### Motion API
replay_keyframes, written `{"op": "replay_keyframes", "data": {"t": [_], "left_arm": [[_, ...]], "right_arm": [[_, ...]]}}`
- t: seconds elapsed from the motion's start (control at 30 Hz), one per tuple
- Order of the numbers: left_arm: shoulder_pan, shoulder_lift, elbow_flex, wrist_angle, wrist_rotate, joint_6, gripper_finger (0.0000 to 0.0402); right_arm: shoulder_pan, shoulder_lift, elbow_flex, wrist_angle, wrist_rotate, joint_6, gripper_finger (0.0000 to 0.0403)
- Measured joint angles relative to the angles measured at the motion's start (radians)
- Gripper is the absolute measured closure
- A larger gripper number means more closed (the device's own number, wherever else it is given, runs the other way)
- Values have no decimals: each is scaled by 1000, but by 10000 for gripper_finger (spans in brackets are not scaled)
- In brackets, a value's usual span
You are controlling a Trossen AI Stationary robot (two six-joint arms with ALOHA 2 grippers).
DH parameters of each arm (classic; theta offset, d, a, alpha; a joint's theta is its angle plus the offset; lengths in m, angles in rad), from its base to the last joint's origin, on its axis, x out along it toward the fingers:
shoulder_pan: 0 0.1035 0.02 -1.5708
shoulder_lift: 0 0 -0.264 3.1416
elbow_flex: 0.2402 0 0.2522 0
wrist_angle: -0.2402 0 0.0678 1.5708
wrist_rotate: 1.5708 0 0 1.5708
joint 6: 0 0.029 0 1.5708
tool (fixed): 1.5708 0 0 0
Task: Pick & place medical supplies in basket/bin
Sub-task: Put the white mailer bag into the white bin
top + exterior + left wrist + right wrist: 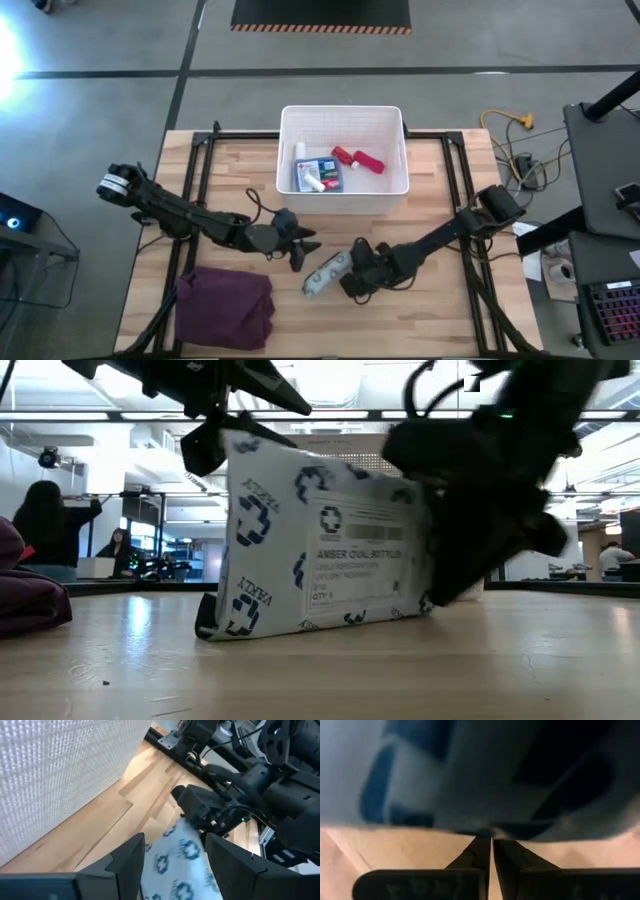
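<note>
The white basket stands at the table's far middle and holds a blue box, a red bottle, a pink-red tube and a white bottle. A grey-white packet with blue marks stands tilted on its long lower edge near the table's middle. My right gripper is shut at the packet's right end. My left gripper hangs open above the packet's left end, and the packet shows below its fingers. My right gripper meets the packet's right end with shut fingertips, slanting down from the table's right. The packet's edge lies right at the tips; whether a thin seam sits between them I cannot tell. The packet leans, its lower edge on the table.
A folded maroon cloth lies at the near left of the table. Black rails run along the table's left and right sides. Cables lie off the right edge. People stand in the room beyond.
</note>
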State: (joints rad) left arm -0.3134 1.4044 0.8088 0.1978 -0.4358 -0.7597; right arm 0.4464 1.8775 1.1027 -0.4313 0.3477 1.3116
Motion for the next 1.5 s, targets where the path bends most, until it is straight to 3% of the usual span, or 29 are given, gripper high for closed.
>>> {"op": "replay_keyframes", "data": {"t": [0.17, 0.3, 0.43, 0.8, 1.03, 1.13, 1.23, 1.37, 1.5], "left_arm": [[0, 0, -11, -5, 54, 0, 207], [0, 7, -9, -50, 150, 0, 207], [-9, 31, -7, -85, 177, -2, 201], [-9, 58, -5, -67, 215, -159, 118], [-7, 195, 106, -68, 306, -196, 106], [-7, 288, 243, -208, 315, -148, 106], [-5, 360, 417, -485, 308, -55, 106], [-5, 435, 616, -832, 201, 69, 106], [2, 481, 681, -879, 243, 102, 106]], "right_arm": [[20, -5, -16, 8, 21, 63, 390], [15, -7, 9, 17, 69, 45, 390], [1, -8, 36, 23, 95, 9, 390], [-11, -8, 37, 27, 100, -3, 390], [-30, -8, 37, 52, 114, -20, 390], [-44, -9, 36, 84, 98, -58, 390], [-49, -10, 36, 81, 97, -59, 390], [-48, -13, 36, 79, 98, -58, 390], [-47, -13, 35, 78, 98, -60, 390]]}}
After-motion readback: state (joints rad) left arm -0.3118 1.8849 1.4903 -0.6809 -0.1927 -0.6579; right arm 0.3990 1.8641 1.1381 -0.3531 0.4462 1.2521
